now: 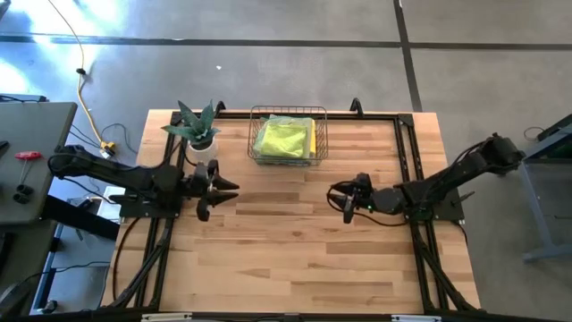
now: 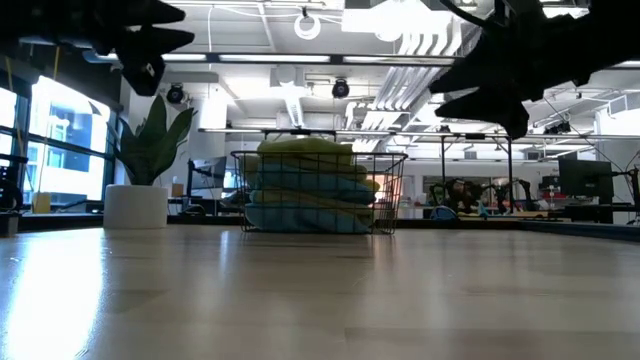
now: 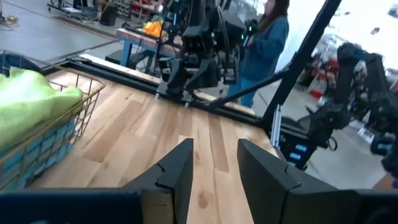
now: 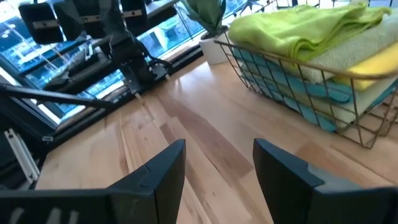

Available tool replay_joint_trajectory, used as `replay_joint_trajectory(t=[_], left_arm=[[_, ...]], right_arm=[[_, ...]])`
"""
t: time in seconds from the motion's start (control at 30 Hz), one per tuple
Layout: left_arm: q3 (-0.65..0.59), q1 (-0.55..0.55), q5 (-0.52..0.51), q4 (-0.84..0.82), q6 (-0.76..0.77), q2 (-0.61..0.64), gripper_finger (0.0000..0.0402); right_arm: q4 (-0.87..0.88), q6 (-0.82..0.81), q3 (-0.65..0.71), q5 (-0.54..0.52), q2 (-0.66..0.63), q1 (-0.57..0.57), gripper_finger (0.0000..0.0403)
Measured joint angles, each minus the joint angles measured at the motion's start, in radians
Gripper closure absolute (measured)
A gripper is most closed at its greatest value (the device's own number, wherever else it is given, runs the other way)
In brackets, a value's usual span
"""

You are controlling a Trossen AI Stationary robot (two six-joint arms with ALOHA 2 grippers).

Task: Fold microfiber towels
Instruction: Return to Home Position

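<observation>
Both arms well above the butcher-block table (image 1: 286, 259), one on each side, wrists turned in toward the middle.

Left pincer (image 1: 234, 190): near the table's left edge, just in front of the potted plant (image 1: 195, 125) and its white pot (image 1: 203, 141). My wrist camera shows its two fingers apart, bare wood visible through the gap, nothing held (image 3: 216, 144). It hangs above the boards, not touching them.

Right pincer (image 1: 340, 202): right of centre, facing the left one across a stretch of bare wood, well apart from it. Fingers also spread, nothing between them (image 4: 219, 146).

Microfiber towels: all in the wire basket (image 1: 251, 134) at the far middle of the table, just right of the plant. They are folded and stacked. The lime green towel (image 4: 298, 28) is on top, somewhat rumpled and humped above the rim. Under it lies the pale sage towel (image 4: 367, 43), then the yellow towel (image 4: 373, 65). Light blue towel (image 4: 292, 78) sits lowest, seen through the wire wall. From table height the stack (image 2: 305, 190) fills the basket and rises a little over its top wire. Neither pincer touches basket or cloth.

Beyond the table's right side a person in a blue jacket (image 3: 267, 43) stands among other equipment.
</observation>
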State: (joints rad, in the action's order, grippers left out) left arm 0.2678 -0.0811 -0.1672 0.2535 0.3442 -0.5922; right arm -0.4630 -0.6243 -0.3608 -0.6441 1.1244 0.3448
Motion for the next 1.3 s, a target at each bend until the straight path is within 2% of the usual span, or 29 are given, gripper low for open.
replay_joint_trajectory(t=[0.13, 0.3, 0.47, 0.67, 0.77, 0.93, 1.13, 1.3], left_arm=[[-0.075, 0.000, -0.027, 0.132, 0.039, 0.000, 0.0287], [-0.174, 0.000, -0.067, 0.337, 0.060, 0.000, 0.0287], [-0.208, 0.000, -0.110, 0.360, 0.108, 0.000, 0.0287], [-0.252, 0.000, -0.149, 0.405, 0.111, 0.000, 0.0287], [-0.257, 0.000, -0.193, 0.388, 0.117, -0.001, 0.0287], [-0.257, 0.000, -0.209, 0.377, 0.088, -0.005, 0.0287], [-0.257, 0.000, -0.177, 0.279, 0.114, -0.005, 0.0287], [-0.257, 0.003, -0.188, 0.274, 0.091, -0.005, 0.0287]], right_arm=[[-0.010, -0.012, 0.028, 0.002, 0.000, 0.003, 0.0222], [-0.108, -0.030, 0.098, 0.008, 0.000, 0.003, 0.0222], [-0.315, -0.027, 0.205, 0.053, 0.000, 0.003, 0.0222], [-0.535, -0.031, 0.345, 0.057, 0.000, 0.003, 0.0222], [-0.536, -0.011, 0.351, 0.054, -0.007, 0.002, 0.0222], [-0.520, 0.057, 0.352, 0.047, -0.008, 0.002, 0.0222], [-0.427, 0.015, 0.352, 0.035, -0.007, 0.002, 0.0222], [-0.377, -0.005, 0.353, 0.032, -0.007, 0.002, 0.0222]])
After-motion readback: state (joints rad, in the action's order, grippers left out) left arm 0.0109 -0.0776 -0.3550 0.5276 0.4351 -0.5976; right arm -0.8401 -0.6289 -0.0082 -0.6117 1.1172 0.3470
